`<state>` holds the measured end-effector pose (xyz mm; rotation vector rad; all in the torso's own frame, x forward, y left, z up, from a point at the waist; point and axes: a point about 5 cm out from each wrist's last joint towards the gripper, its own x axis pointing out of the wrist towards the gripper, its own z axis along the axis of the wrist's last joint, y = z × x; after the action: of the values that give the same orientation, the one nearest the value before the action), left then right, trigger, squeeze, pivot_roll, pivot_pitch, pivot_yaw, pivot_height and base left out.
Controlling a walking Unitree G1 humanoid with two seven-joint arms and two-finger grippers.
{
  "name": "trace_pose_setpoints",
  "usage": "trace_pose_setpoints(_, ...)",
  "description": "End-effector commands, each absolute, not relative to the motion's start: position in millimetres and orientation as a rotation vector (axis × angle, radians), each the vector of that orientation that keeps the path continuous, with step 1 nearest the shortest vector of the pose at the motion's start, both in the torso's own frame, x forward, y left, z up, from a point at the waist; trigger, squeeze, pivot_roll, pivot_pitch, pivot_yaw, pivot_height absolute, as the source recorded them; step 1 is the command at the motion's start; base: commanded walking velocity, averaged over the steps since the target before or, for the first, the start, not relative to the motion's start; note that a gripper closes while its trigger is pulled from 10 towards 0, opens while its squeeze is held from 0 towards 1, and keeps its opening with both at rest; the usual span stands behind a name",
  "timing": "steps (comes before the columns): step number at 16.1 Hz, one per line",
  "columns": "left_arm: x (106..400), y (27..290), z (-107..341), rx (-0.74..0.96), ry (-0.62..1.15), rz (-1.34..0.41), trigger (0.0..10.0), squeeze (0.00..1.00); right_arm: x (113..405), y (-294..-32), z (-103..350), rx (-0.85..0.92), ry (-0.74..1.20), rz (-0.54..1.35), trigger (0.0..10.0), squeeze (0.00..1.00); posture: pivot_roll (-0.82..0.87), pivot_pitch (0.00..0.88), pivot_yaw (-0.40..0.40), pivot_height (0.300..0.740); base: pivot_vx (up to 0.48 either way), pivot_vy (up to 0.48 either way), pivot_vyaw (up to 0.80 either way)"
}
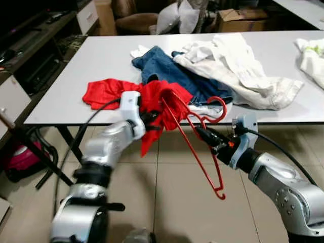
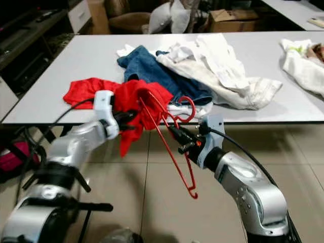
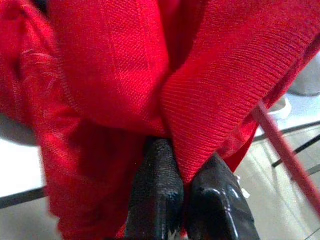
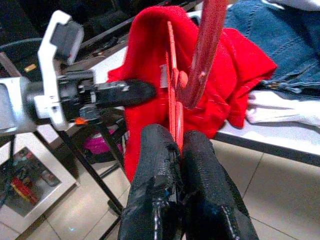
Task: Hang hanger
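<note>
1. Hanger: one, red, held out in front of the table's near edge, hook up by the table rim, long frame slanting down over the floor tiles, one end tucked into the red cloth.
2. Right gripper: clamped on the hanger near its neck, fingers pressed together with the thin red bar between them.
3. Left gripper: closed on a fold of the red garment, fingers pinching the knit fabric, seen close in the left wrist view.
4. Red garment: one, partly lying on the table, partly lifted and draped over the hanger's upper end.
5. Other clothes on the table: one blue denim piece behind the red one, cream and white clothes overlapping the denim, a white piece under the denim, one pale piece at the far right edge.
6. Table: one, pale grey top, dark legs below.
7. Floor: beige tiles.
8. Room: dark shelving along the left, a pink object low on the floor at left, a cardboard box and a brown chair beyond the table.
</note>
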<state>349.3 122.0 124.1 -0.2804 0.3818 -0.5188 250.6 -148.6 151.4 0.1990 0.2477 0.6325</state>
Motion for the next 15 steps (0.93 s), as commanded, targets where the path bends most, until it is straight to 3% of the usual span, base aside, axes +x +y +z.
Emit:
trace_pose_setpoints(1,344.7,132.1,128.9,-0.252,0.377,-0.566,0.0,0.00,251.6,-152.3,155.1,0.207,0.219,0.616,10.0,0.00,0.00,0.000,0.083,0.723,0.000,0.000,0.00)
trace_pose_setpoints(6,338.9,170.3,167.8,-0.207,0.310,-0.653,0.0,0.00,246.5,-149.8,149.5,0.237,0.260,0.672,10.0,0.00,0.02,0.000,0.067,0.723,0.000,0.000,0.00)
trace_pose_setpoints(13,342.4,143.5,210.4,-0.111,0.265,-0.808,0.0,0.00,262.3,-137.4,146.8,0.251,0.256,0.647,10.0,0.00,0.04,0.000,0.072,0.723,0.000,0.000,0.00)
trace_pose_setpoints(15,345.3,154.9,210.9,0.084,0.319,-0.764,0.0,0.00,289.4,-139.4,157.9,0.342,0.158,0.503,10.0,0.00,0.06,0.000,0.079,0.723,0.000,0.000,0.00)
